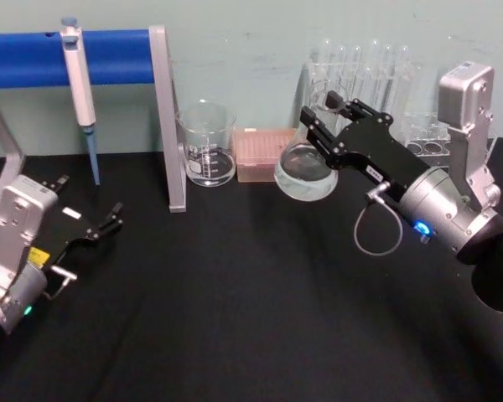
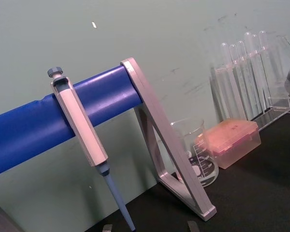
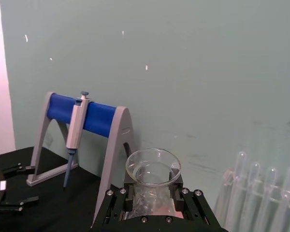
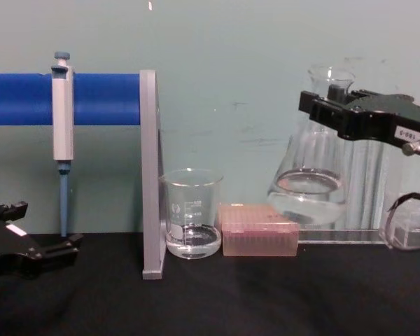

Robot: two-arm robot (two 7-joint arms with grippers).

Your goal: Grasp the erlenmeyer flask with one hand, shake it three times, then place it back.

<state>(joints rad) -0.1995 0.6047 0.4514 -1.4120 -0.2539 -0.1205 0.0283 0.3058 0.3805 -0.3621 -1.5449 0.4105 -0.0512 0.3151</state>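
While right gripper [image 1: 323,113] clamps erlenmeyer flask [image 1: 306,172] aloft, beaker [image 1: 208,146], pink box [image 1: 258,155] just beside, left gripper [image 1: 111,219] idle, open.

Right gripper [image 1: 325,109] black, blocky; silver wrist [image 1: 440,209]; grey cable [image 1: 373,233]; white label [image 4: 408,132]

Soft, even light falls from above, bright on the pale green wall [image 4: 231,70] and swallowed by the black table [image 1: 235,318], which carries almost no shadows. A faint shadow lies on the wall under the blue bar [image 4: 98,98]. Small highlights glint on the erlenmeyer flask [image 4: 309,178] and the beaker [image 4: 191,210].
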